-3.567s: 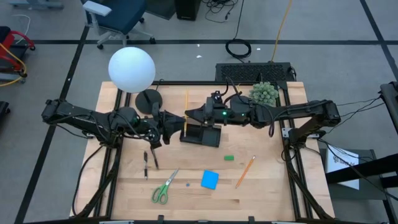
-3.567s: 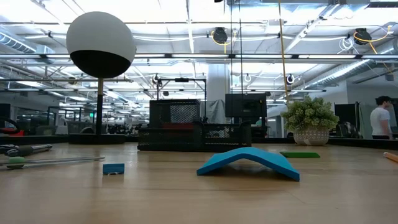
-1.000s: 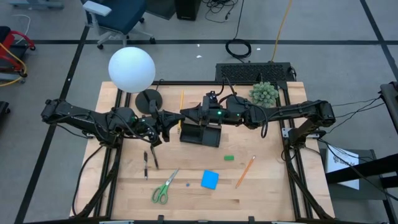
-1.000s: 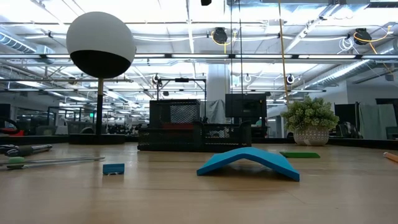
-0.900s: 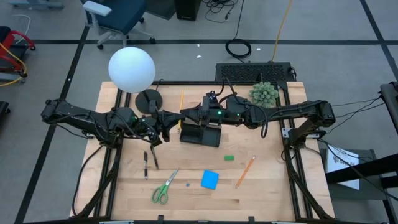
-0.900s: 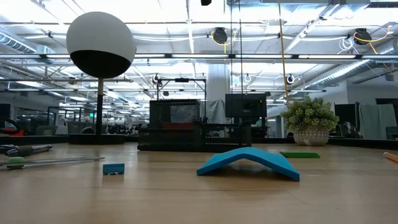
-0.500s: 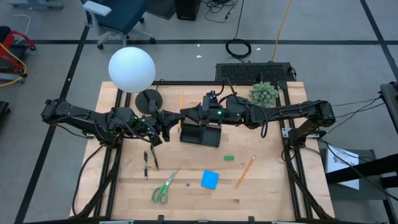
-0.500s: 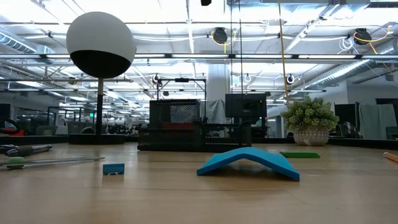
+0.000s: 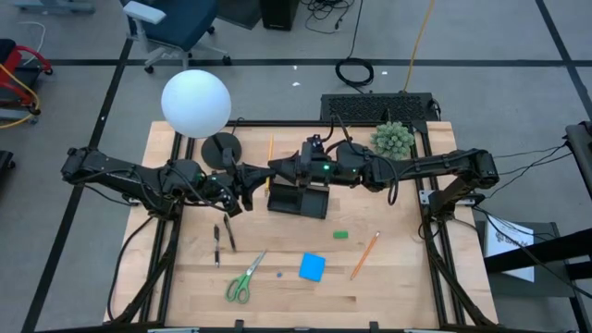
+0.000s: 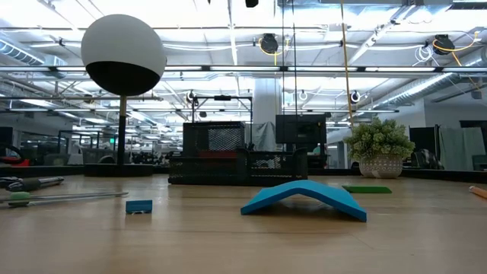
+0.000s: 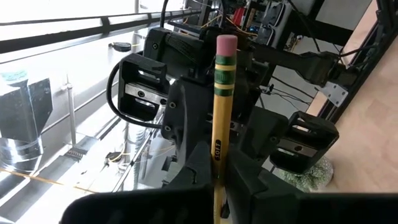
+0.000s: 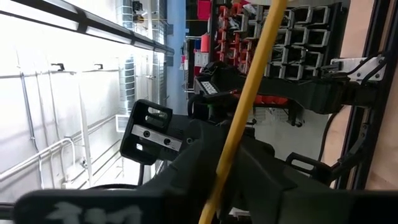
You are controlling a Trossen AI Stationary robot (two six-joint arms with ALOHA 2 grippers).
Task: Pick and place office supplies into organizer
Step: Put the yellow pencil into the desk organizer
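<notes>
An orange-yellow pencil [image 9: 270,159] hangs level above the table, just left of the black organizer [image 9: 298,199], with its eraser end [image 11: 226,45] toward the near edge. My left gripper [image 9: 259,178] is shut on it from the left. My right gripper [image 9: 278,170] meets the same pencil [image 12: 249,93] from the right. On the table lie another pencil [image 9: 364,255], a blue pad [image 9: 313,267], a green eraser [image 9: 340,235], green-handled scissors [image 9: 242,280] and two dark pens [image 9: 222,239]. My left gripper pinches the pencil's shaft [image 11: 217,163] between its two fingers, in the half nearer the eraser. The fingers come level from the table's left and lie across the pencil. The pencil is clear of the table, roughly level, along the near-far line.
A lamp with a white globe [image 9: 195,103] and round black base [image 9: 222,148] stands at the far left, close to my left arm. A green spiky plant ball [image 9: 392,139] sits far right. In the low view the arched blue pad [image 10: 304,198] lies before the organizer [image 10: 228,156].
</notes>
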